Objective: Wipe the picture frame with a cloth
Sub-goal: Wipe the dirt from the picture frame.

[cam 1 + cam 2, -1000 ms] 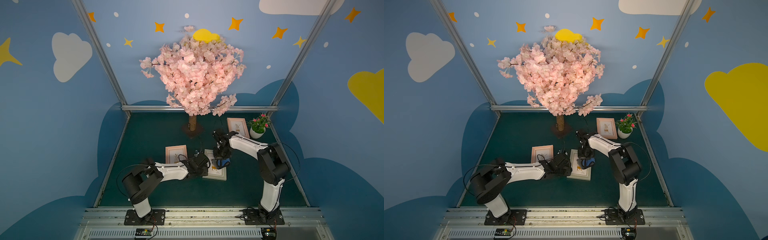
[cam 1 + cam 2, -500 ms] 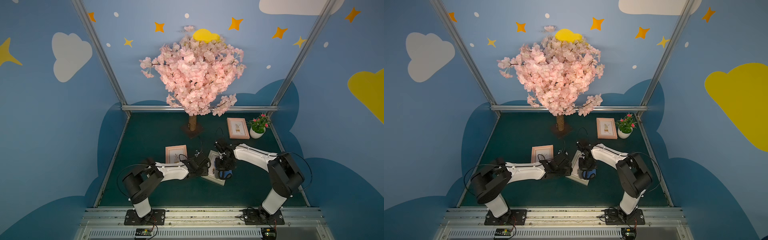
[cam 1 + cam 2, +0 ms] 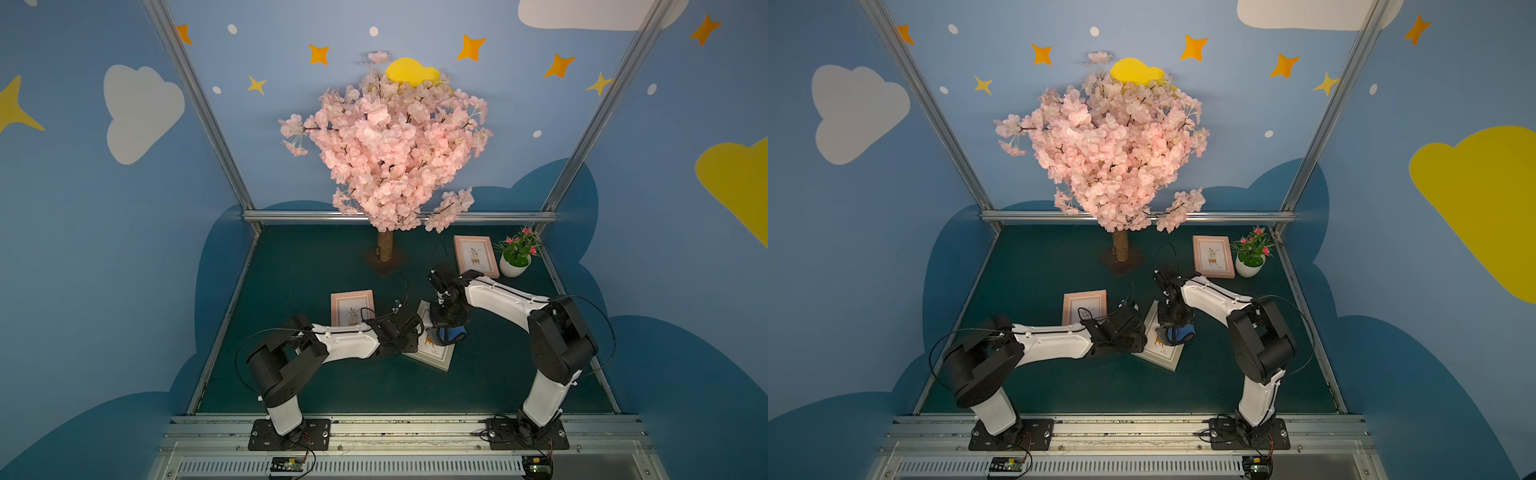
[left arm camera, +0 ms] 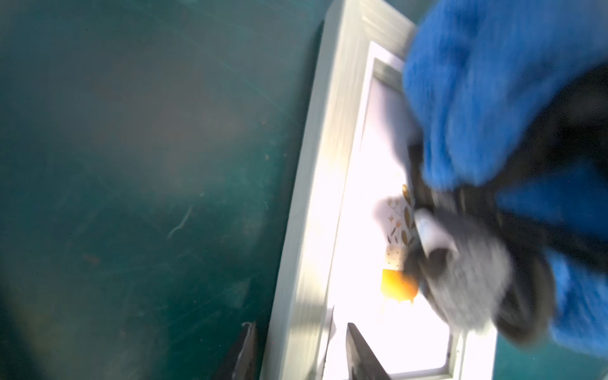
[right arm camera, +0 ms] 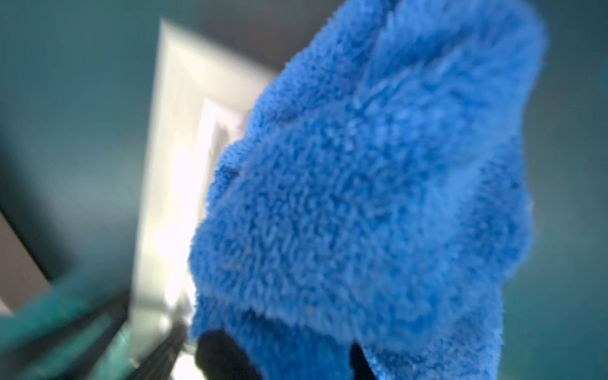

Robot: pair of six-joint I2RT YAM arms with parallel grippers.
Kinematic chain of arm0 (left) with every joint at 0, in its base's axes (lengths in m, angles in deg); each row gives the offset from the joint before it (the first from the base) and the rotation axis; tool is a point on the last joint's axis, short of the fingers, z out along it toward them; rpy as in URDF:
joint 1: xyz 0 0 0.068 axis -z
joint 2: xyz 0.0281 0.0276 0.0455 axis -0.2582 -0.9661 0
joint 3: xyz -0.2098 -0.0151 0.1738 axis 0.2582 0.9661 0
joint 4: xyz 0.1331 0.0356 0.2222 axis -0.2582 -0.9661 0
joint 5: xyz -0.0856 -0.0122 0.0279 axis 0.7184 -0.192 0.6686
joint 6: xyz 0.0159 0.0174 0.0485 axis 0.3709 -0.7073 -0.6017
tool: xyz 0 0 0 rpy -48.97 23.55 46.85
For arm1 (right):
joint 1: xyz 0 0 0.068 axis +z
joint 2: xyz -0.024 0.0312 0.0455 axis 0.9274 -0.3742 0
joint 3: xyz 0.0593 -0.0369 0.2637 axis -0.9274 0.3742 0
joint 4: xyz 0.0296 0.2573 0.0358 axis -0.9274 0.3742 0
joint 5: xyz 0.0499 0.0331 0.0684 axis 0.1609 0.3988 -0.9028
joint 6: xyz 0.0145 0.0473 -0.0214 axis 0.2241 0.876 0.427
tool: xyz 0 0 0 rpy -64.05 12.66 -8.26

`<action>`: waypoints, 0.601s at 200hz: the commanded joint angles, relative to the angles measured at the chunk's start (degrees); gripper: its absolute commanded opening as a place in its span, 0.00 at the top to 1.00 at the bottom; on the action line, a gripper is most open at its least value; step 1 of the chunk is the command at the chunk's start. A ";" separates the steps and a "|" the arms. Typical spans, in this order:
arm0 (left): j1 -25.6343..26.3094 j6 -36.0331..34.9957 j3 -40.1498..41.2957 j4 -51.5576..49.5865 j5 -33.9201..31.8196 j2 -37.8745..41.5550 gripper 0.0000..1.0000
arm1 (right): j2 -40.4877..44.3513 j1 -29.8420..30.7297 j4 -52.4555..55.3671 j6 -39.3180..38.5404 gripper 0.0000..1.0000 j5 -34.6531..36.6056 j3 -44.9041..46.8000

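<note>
The white picture frame (image 3: 432, 357) (image 3: 1160, 353) lies skewed on the green mat between my arms. My right gripper (image 3: 446, 328) (image 3: 1173, 326) points down over its glass, shut on the bunched blue cloth (image 3: 451, 334) (image 3: 1179, 334), which rests on the picture. In the right wrist view the cloth (image 5: 378, 181) fills the space between the jaws of my right gripper (image 5: 289, 355), beside the frame (image 5: 171, 148). My left gripper (image 3: 415, 332) (image 4: 301, 352) straddles the frame's side rail (image 4: 316, 197), open, with a narrow gap on each side. The cloth's (image 4: 477, 98) grey reverse shows there.
Two pink-bordered frames lie on the mat, one to the left (image 3: 352, 307) and one at the back right (image 3: 476, 255) next to a potted plant (image 3: 515, 257). A blossom tree's trunk (image 3: 385, 245) stands at the back middle. Metal rails edge the mat.
My right gripper swept the cloth toward the front end of the frame, then back to its middle. The frame has skewed. My left jaws have widened around the rail.
</note>
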 commanded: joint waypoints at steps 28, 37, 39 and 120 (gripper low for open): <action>-0.16 -9.04 -4.39 -9.39 1.09 -3.87 0.47 | 10.72 0.39 1.84 2.28 1.00 -1.06 6.40; -0.39 -9.80 -6.08 -10.57 1.03 -4.90 0.49 | 10.46 0.55 1.02 2.55 1.00 -2.54 6.97; -0.42 -9.90 -6.36 -10.82 1.01 -5.16 0.49 | 10.38 0.59 0.83 2.58 1.00 -2.83 7.11; -0.14 -7.90 -6.42 -12.58 -0.08 -7.36 0.67 | 1.26 -2.02 -4.01 0.84 1.00 -3.85 5.55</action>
